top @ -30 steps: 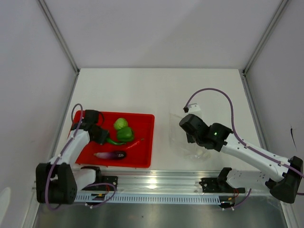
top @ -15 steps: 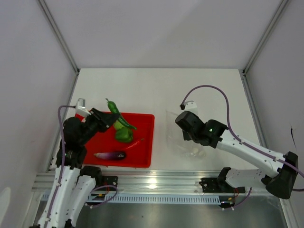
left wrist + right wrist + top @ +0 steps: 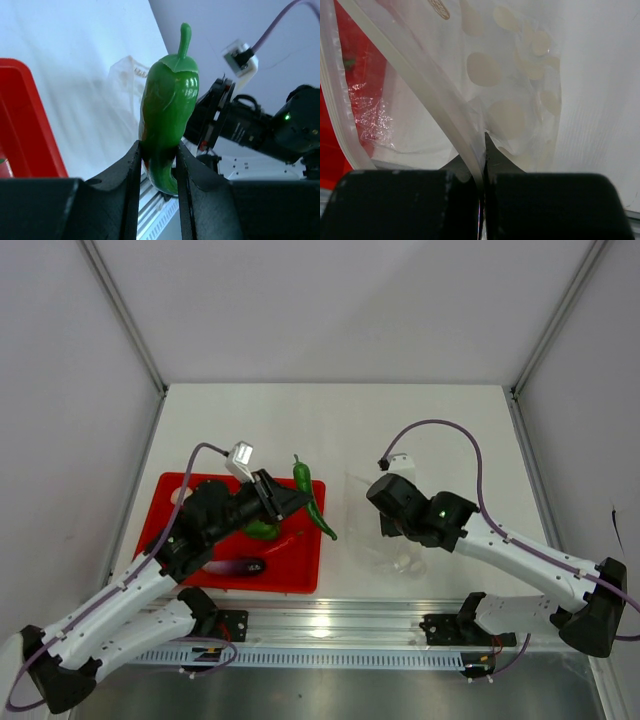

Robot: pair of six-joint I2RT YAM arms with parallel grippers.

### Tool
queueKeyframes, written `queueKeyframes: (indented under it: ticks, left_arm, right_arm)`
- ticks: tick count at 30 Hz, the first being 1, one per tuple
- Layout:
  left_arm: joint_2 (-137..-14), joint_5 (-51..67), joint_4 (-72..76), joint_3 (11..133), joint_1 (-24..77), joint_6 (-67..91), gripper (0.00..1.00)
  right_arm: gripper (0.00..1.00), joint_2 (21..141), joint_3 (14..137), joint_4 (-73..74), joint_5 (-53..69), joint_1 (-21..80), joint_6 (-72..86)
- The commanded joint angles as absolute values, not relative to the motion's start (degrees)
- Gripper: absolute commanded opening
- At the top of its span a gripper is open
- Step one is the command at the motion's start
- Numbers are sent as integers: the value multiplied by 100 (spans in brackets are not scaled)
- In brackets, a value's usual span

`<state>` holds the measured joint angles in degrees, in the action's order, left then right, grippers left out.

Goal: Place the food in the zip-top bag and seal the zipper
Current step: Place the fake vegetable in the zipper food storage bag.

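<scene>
Since a second ago the left arm has swung up from the red tray's (image 3: 300, 570) left side. From the top view I now see the long green pepper (image 3: 312, 502) clamped in the left jaws over the tray's right edge, its tip pointing toward the zip-top bag (image 3: 365, 510). The right jaws have shifted slightly left with the bag, which hangs crinkled from them above the counter (image 3: 330, 430). The eggplant (image 3: 233, 566), one round green vegetable (image 3: 262, 531) and the red chili (image 3: 290, 538) sit in the tray under the left arm. Beyond both arms the counter is open.

On the left wrist view, the jaws pinch the pepper's (image 3: 167, 115) lower half, stem up. The bag (image 3: 125, 80) lies ahead of them, with the tray edge (image 3: 20, 125) to their left.

On the right wrist view, the jaws are pressed together on the bag's (image 3: 510, 100) rim beside the zipper (image 3: 420, 80). Red tray shows through the plastic on the left.
</scene>
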<state>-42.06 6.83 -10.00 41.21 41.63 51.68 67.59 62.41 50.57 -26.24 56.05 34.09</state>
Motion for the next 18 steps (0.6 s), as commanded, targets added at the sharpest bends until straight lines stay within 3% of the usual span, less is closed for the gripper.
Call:
queueKeyframes:
  ticks: [1, 10, 18]
  left_arm:
    - [-4385, -640, -291, 4385, 4561, 5361, 0]
    - [-5658, -2196, 121, 4975, 5484, 5300, 0]
    - [-6222, -2417, 105, 4948, 5959, 5467, 1]
  right_arm:
    - [0, 6741, 6460, 4913, -2514, 5651, 3665]
    - [0, 6794, 6600, 4878, -2154, 5651, 3990]
    - [0, 6785, 6776, 4808, -2092, 5634, 4210]
